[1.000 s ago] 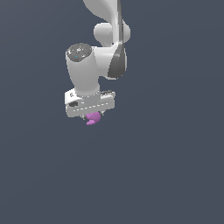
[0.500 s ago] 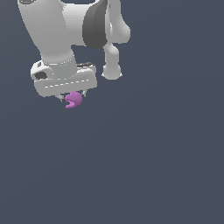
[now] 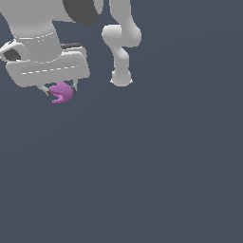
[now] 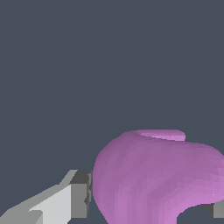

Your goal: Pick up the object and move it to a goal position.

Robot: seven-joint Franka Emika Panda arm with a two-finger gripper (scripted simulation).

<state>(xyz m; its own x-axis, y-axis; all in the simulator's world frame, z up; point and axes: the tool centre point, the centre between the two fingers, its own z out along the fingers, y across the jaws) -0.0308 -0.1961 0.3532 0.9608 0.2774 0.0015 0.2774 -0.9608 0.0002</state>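
The object (image 3: pixel 61 92) is a small magenta-purple lumpy piece with a notch in one side. It hangs under the white hand at the upper part of the exterior view's left. My gripper (image 3: pixel 60 89) is shut on it, with a thin finger on each side. In the wrist view the object (image 4: pixel 153 175) fills the space between the grey pads (image 4: pixel 81 194), one pad pressed against its side and the other just showing at the picture's edge. The object is held above the dark floor.
The white arm's base and links (image 3: pixel 121 42) stand behind the hand, toward the middle of the exterior view. The ground is a plain dark blue-grey surface (image 3: pixel 156 171) with nothing else on it in view.
The hand with the object has moved toward the exterior view's left and upward, and looms larger, closer to the camera. The grip on the object is unchanged.
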